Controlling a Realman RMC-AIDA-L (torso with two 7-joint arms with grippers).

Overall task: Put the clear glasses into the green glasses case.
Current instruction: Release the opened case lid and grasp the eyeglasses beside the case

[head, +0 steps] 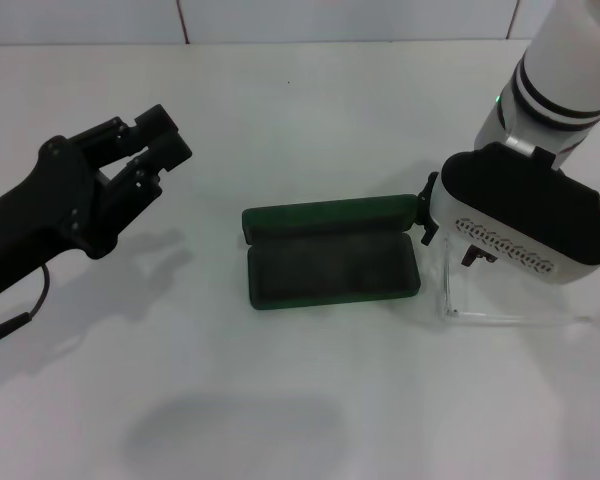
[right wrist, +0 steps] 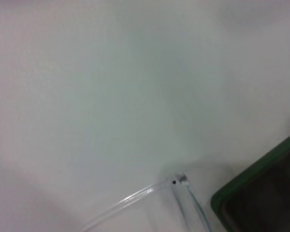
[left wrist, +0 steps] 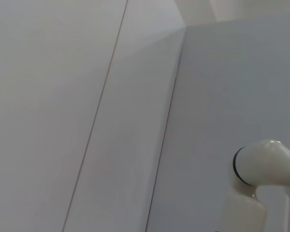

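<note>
The green glasses case [head: 332,252] lay open at the middle of the white table [head: 310,110], its lid folded back on the far side and its dark lining facing up. Just to its right sat the clear glasses [head: 500,300], on the table and outside the case, one thin temple arm running to the right. The right gripper [head: 427,215] hung low over the glasses, beside the case's right end; its jaws were mostly hidden under the wrist housing, but partly open. The left gripper [head: 160,140] hovered well to the left of the case, its black fingers slightly apart and holding nothing.
</note>
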